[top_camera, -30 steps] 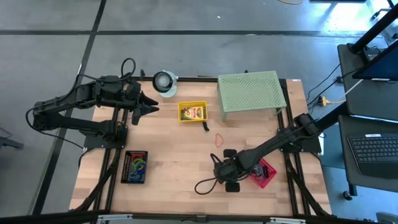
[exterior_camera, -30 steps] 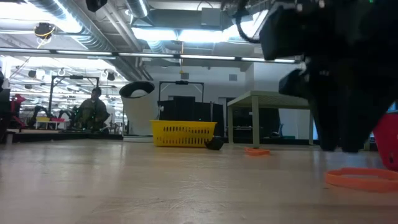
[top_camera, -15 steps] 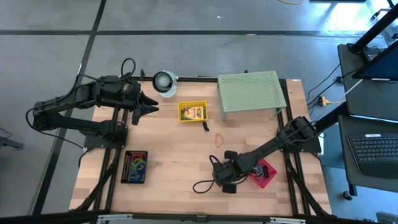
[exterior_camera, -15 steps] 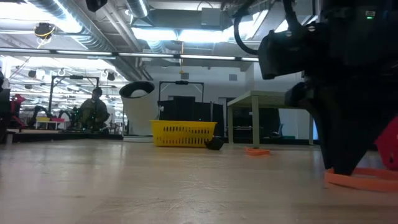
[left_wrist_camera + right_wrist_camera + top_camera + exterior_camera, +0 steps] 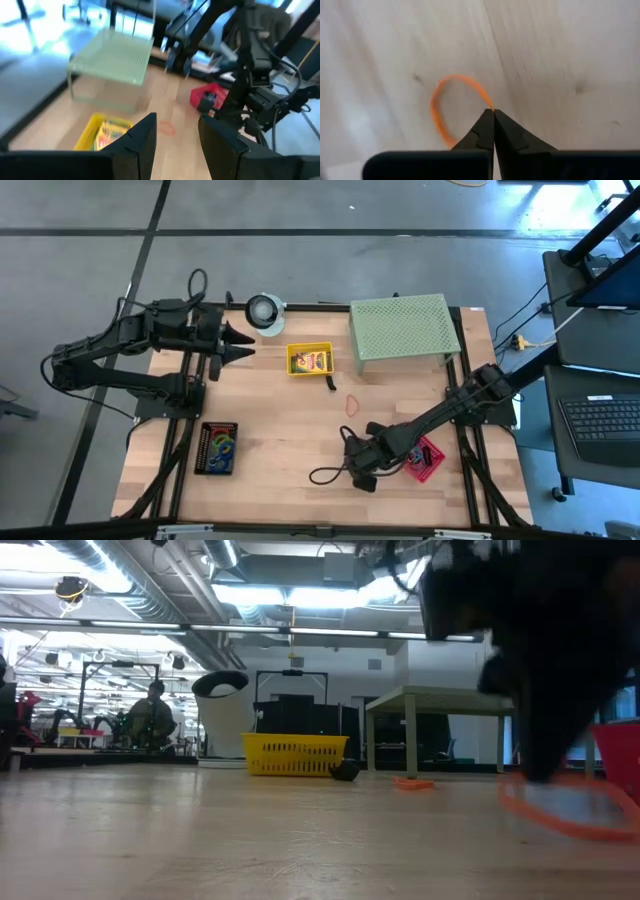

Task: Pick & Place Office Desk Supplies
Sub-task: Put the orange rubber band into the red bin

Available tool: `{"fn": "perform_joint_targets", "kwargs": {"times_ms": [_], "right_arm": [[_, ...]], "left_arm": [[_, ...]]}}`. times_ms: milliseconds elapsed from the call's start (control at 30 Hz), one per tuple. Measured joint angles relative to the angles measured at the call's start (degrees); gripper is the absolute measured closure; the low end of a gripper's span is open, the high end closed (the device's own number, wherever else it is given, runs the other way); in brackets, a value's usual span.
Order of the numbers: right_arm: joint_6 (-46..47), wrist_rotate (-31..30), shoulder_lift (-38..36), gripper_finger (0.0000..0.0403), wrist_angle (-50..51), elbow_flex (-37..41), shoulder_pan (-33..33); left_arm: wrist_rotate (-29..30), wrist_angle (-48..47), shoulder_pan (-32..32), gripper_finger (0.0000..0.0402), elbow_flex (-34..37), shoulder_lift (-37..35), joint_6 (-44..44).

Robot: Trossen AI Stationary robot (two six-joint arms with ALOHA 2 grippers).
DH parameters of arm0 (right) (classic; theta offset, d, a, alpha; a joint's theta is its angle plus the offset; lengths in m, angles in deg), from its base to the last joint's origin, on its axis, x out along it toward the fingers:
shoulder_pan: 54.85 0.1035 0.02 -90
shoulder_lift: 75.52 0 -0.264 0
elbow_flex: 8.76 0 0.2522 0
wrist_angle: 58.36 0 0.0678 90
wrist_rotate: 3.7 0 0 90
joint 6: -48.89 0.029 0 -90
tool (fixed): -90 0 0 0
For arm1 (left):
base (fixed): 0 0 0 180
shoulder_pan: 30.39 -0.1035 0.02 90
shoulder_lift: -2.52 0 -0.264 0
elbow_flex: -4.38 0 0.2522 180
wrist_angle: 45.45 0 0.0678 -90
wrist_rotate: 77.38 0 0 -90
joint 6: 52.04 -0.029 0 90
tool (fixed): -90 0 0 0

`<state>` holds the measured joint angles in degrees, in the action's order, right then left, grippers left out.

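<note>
Right hand pinched shut on an orange rubber band low on the tabletop nr the red tray, grasp step apparently done, so next likely lift & carry w/o slipping; left hand waits part-open nr the crayon box.

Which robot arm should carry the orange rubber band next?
Probably the right arm. The right gripper is already shut on the orange rubber band, low over the near side of the table. The left gripper hangs open at the far left corner, well away.
</note>
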<state>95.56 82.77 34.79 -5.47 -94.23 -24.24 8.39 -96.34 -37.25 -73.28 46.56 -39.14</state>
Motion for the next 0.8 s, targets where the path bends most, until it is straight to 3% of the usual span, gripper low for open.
{"fn": "perform_joint_targets", "kwargs": {"times_ms": [233,667,800], "right_arm": [[5.1,-3.1,-6.0,0.0402,2.4,-0.1,-0.4],[23.7,-6.5,-24.3,0.0402,21.8,0.8,3.3],[31.3,-6.6,-27.9,0.0403,28.2,0.9,6.7]], "left_arm": [[-0.9,5.3,0.0,0.0261,0.0,-3.7,-7.2],[-0.2,0.9,0.0,0.0261,0.0,-4.7,-10.6],[3.0,0.9,0.0,0.0261,0.0,-4.7,-10.8]]}}
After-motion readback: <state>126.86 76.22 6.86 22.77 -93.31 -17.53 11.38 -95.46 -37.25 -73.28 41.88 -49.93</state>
